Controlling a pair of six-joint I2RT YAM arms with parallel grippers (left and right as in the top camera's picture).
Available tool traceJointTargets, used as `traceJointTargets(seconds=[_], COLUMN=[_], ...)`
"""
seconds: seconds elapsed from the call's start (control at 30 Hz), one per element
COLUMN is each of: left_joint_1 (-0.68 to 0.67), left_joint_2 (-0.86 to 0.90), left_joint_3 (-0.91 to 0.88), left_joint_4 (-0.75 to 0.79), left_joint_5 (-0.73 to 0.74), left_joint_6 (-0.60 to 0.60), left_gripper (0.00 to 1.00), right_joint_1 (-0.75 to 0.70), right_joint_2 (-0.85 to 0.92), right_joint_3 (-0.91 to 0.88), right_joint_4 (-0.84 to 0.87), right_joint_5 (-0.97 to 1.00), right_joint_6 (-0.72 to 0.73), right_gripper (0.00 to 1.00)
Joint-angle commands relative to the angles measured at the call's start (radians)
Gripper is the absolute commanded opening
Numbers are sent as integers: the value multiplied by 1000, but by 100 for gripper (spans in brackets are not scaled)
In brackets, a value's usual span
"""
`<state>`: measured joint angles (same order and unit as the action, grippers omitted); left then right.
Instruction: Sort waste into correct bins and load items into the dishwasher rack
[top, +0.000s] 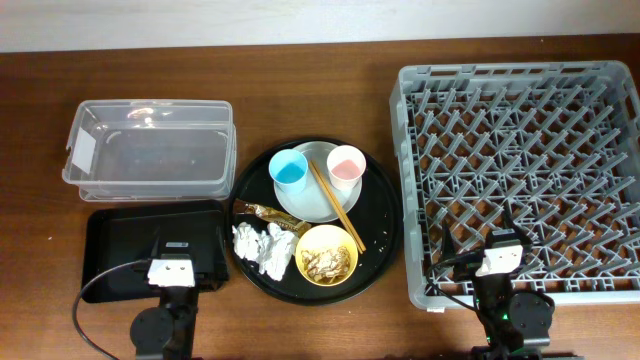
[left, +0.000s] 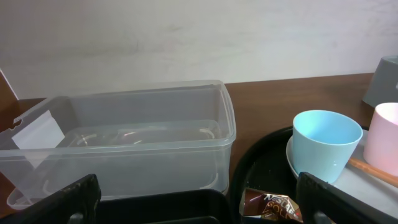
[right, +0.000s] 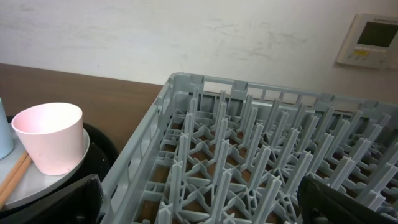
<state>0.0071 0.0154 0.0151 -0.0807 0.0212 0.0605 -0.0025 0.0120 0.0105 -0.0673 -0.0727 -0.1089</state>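
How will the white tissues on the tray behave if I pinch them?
Probably very light and soft: the crumpled tissues should squash rather than resist. They look like separate wads lying together on the round black tray, so one pinch may lift only some. Rolling seems unlikely.

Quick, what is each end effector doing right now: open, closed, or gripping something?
Left end effector: open, holding nothing.
Right end effector: open, holding nothing.
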Motion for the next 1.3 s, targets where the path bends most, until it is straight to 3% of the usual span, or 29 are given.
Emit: traceJointTargets(seconds=[0.0, 0.43, 0.6, 0.73, 0.83, 1.03, 1.27], left_joint_1=[-3, -3, -3, -4, -4, -4, -4], left_joint_2=[-10, -10, -10, -10, -9, 72, 452], left_joint_3=[-6, -6, -5, 10, 54, 292, 737], left_joint_4=[-3, -2, 58, 96, 0, -240, -523], left_joint_5=[-10, -2, 53, 206, 284, 292, 327], left_joint_6=[13, 12, 11, 7, -64, -71, -67], left_gripper=[99, 99, 99, 99, 99, 99, 99], right_joint_1=[-5, -5, -5, -5, -5, -5, -5], right_joint_2=[-6, -6, -6, -6, -6, -6, -6], right_joint_3=[-5, -5, -5, -5, -5, -5, -5], right_joint_4=[-5, -4, -4, -5, -5, -5, -5], right_joint_5=[-9, -10, -9, -10, -9, -10, -10], right_joint_6=[-3, -3, -3, -3, -3, -3, -3], right_gripper=[98, 98, 98, 98, 98, 98, 98])
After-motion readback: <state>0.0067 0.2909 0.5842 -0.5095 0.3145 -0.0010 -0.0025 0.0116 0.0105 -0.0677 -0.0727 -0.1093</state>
